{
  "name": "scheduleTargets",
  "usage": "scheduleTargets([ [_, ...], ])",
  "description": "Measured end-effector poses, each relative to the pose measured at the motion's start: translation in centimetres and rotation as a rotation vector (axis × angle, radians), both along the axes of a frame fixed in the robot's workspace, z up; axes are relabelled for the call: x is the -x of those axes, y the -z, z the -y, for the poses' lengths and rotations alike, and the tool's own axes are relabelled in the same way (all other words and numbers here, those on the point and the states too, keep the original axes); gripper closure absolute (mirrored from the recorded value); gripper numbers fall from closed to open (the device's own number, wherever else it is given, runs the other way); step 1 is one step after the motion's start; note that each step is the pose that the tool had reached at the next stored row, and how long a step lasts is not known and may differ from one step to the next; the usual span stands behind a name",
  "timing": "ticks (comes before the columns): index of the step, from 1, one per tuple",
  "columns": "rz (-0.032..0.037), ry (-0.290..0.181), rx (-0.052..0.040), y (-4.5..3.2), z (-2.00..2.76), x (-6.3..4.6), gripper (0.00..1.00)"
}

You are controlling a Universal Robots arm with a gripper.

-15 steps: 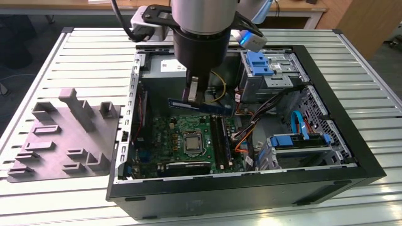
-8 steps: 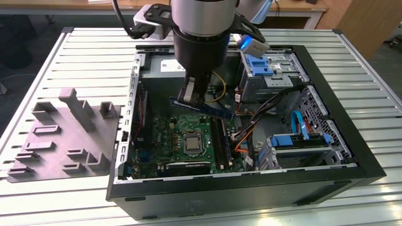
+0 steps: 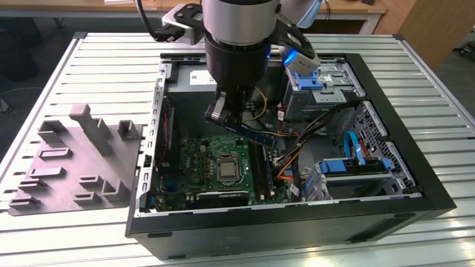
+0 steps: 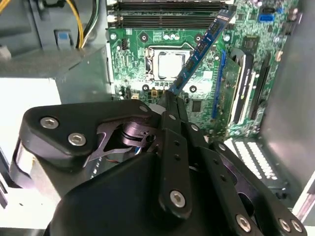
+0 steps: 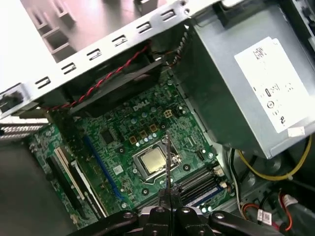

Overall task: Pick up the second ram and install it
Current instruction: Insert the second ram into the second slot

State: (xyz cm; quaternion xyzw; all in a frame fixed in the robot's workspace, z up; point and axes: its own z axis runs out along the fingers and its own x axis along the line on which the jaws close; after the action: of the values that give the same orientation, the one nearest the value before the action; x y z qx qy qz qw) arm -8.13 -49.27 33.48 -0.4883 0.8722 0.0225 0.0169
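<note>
My gripper [image 3: 228, 118] is shut on the second ram [image 3: 256, 135], a thin blue strip with dark chips. It hangs tilted inside the open computer case, above the green motherboard [image 3: 211, 161]. In the second wrist view the ram [image 4: 202, 46] slants away from my gripper [image 4: 170, 101] over the processor socket [image 4: 167, 64], towards the long black slots [image 4: 162, 14]. The first wrist view has the ram [image 5: 167, 157] edge-on as a thin line rising from my gripper [image 5: 170, 199], with the slots [image 5: 197, 182] just beside it.
The grey power supply [image 3: 191, 78] fills the case's far corner. Cables [image 3: 297, 142] and blue drive brackets [image 3: 352, 166] crowd the exterior view's right side. A grey moulded fixture [image 3: 74, 161] lies on the slatted table outside the case, at the exterior view's left.
</note>
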Motion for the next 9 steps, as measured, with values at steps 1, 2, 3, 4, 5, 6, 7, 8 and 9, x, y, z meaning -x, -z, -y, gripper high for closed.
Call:
scheduleTargets([
  [1,0.0,0.018,0.0,0.03,0.0,0.0,0.88],
  [2,0.0,0.035,-0.0001,0.06,0.0,0.0,0.88],
  [3,0.0,0.055,0.0,0.09,0.0,0.0,0.88],
  [4,0.0,0.073,0.0,0.12,0.0,0.0,0.88],
  [5,0.0,0.091,0.0,0.15,0.0,0.0,0.88],
  [6,0.0,0.109,0.0,0.18,0.0,0.0,0.88],
  [7,0.0,0.127,0.0,0.22,0.0,0.0,0.88],
  [8,0.0001,0.145,0.0,0.25,0.0,0.0,0.88],
  [9,0.0,0.163,-0.0001,0.28,0.0,0.0,0.88],
])
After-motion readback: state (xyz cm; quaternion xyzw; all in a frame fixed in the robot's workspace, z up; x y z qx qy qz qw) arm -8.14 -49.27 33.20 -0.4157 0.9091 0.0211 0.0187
